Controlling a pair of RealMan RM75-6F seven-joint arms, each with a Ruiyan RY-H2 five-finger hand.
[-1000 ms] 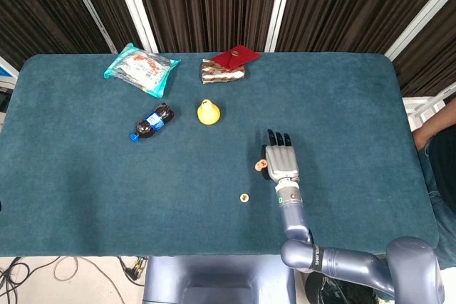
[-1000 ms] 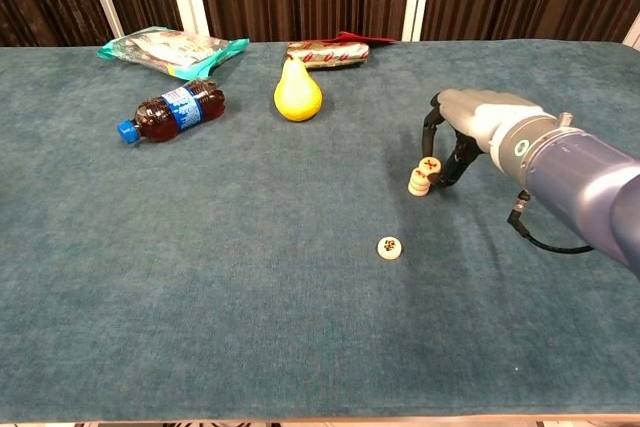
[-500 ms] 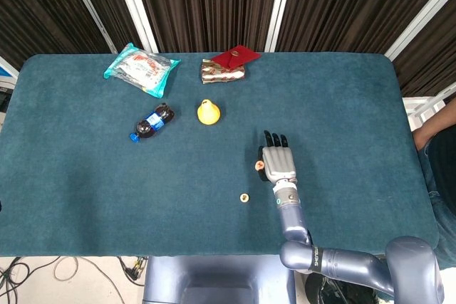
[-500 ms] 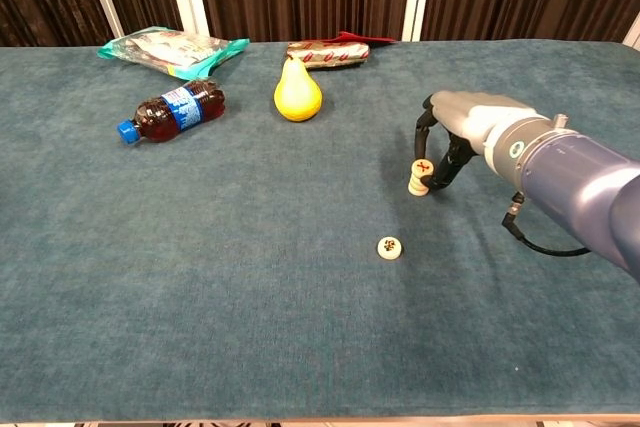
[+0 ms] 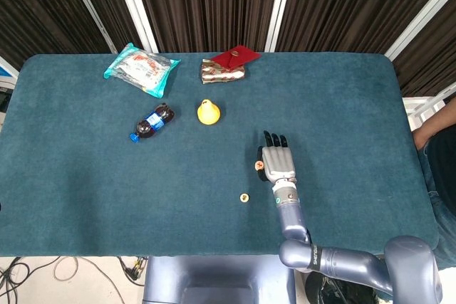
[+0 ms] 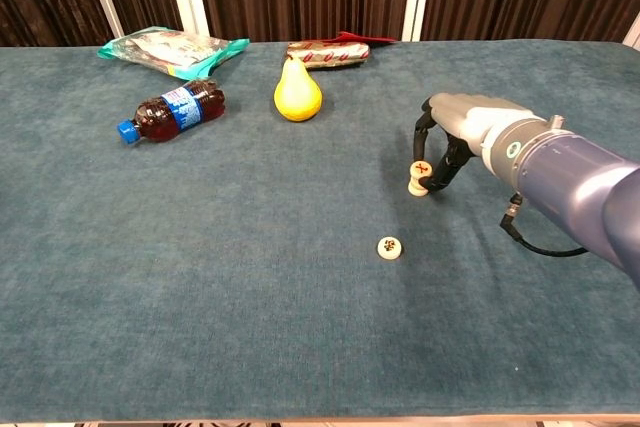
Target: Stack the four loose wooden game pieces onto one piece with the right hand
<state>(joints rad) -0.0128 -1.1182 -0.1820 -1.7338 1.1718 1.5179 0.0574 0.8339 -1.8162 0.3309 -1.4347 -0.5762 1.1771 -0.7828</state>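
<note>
Right hand arched over the little stack, mid-desk

The right hand hangs palm-down, fingers curled around the stack of wooden pieces; whether it's gripping the top piece, I can't tell. Head view hides most of the stack; chest view shows it standing, with 1 loose piece near it on the desk.

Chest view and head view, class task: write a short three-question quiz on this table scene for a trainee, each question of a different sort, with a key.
1. True or false: the right hand is at the stack of game pieces.
2. What lies alone nearer the table's front edge than the stack? A) loose game piece B) pear C) bottle
3. Fill in: the pear is coloured ____.

Key: 1 true; 2 A; 3 yellow.
</note>
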